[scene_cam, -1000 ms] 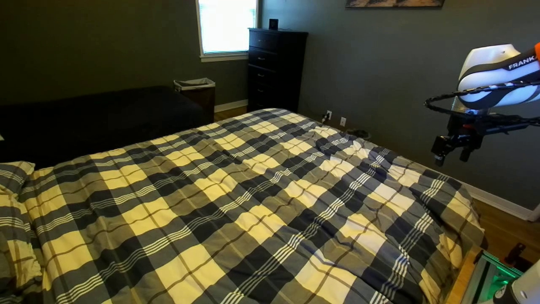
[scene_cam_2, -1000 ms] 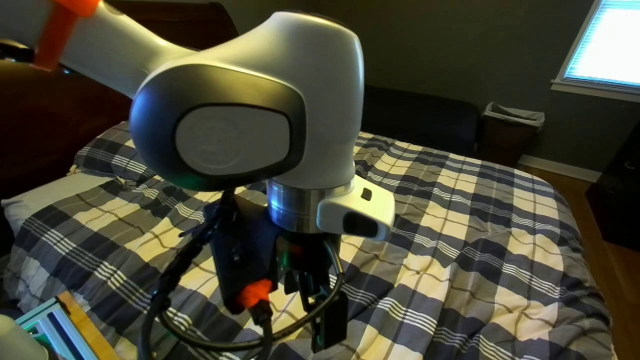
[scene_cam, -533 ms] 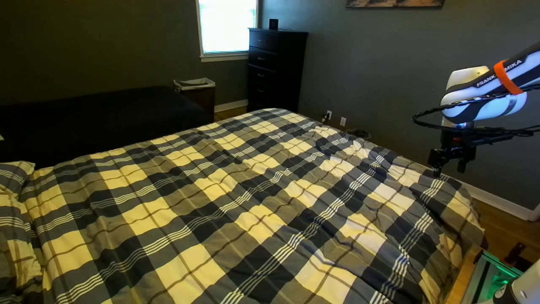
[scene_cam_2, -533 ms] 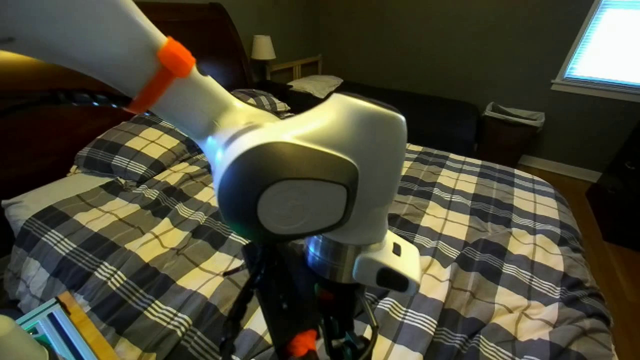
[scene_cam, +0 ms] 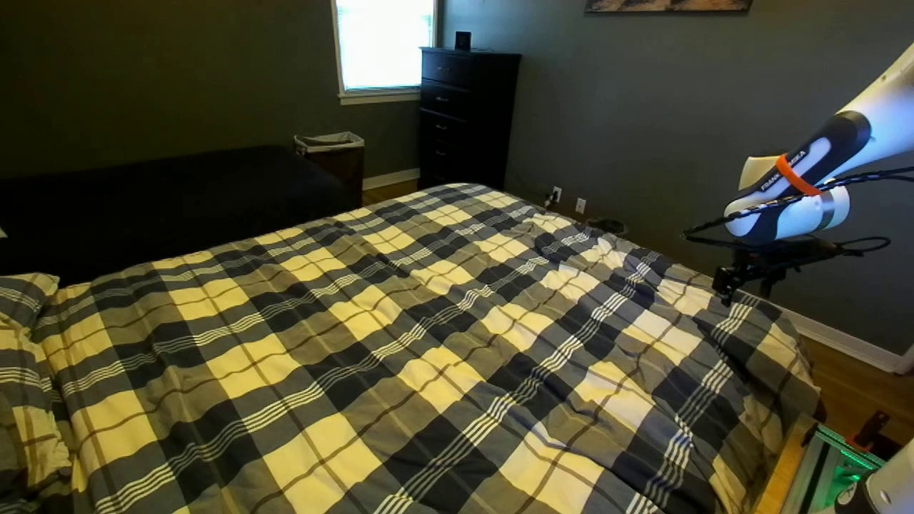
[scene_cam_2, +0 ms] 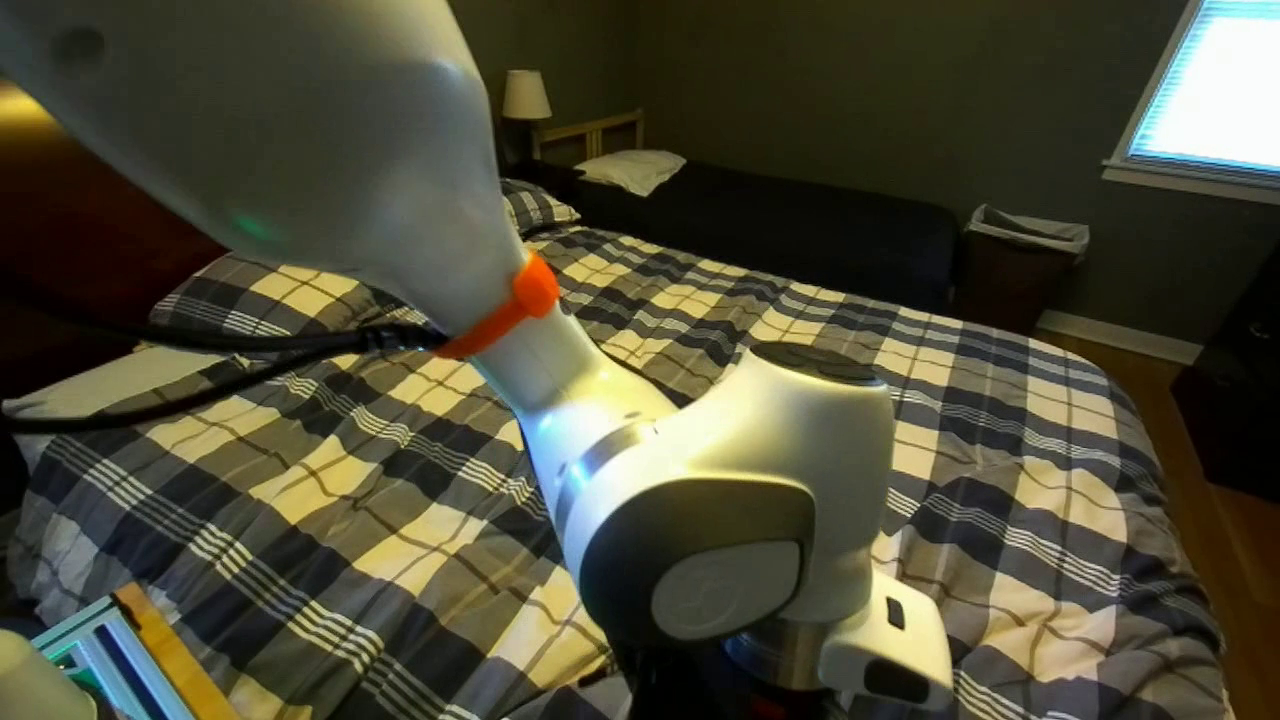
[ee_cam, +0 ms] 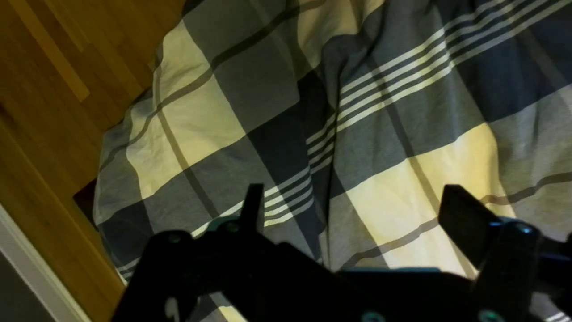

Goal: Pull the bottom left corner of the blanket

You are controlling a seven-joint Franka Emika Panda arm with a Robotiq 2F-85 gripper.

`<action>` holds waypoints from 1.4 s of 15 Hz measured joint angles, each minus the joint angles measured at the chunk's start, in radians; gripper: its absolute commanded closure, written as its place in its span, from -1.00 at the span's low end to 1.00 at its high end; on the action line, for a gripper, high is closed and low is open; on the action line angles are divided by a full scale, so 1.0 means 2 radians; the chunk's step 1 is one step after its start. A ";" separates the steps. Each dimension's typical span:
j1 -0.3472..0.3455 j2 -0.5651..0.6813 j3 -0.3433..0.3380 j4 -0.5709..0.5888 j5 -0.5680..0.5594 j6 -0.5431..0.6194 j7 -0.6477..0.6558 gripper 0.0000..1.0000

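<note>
Pincer [ee_cam: 354, 190] spread, nothing gripped, over the foot of the plaid blanket [scene_cam: 400, 321]; its likely bottom left corner [ee_cam: 118, 192] droops beside the floor [ee_cam: 49, 125], left in wrist view. Judged step: approach, no hold yet. Next: shift cornerward, lower, close on cloth, then pull

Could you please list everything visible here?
Blanket: one, black, grey and cream, foreground
Plaid pillows: at least two, matching, blanket's head
Dark bed: one, black, beyond blanket
Plain pillow: one, white, on dark bed
Lamp: one, pale, near plain pillow
Bin: one, brown, dark bed's foot
Dresser: one, black, room corner
Small object: one, black, on dresser
Window: one, white, beside dresser
Picture: one, tan, high on wall
Outlets: two, white, low on wall
Floor: one, brown, beside blanket
Metal frame: one, silver, beside blanket
Gripper: one, black, open, above blanket
Arm: one, mostly white, above gripper
</note>
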 measured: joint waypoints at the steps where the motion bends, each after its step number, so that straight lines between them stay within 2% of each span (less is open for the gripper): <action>1: -0.004 0.017 -0.005 0.007 0.002 0.012 0.000 -1.00; 4: -0.020 0.059 -0.017 0.028 0.010 0.027 -0.001 -1.00; 11: -0.013 0.064 -0.016 0.034 0.019 0.021 -0.001 -1.00; 15: -0.032 0.123 -0.001 0.077 0.077 0.008 -0.010 -1.00; 21: -0.051 0.217 0.008 0.155 0.098 0.008 -0.009 -1.00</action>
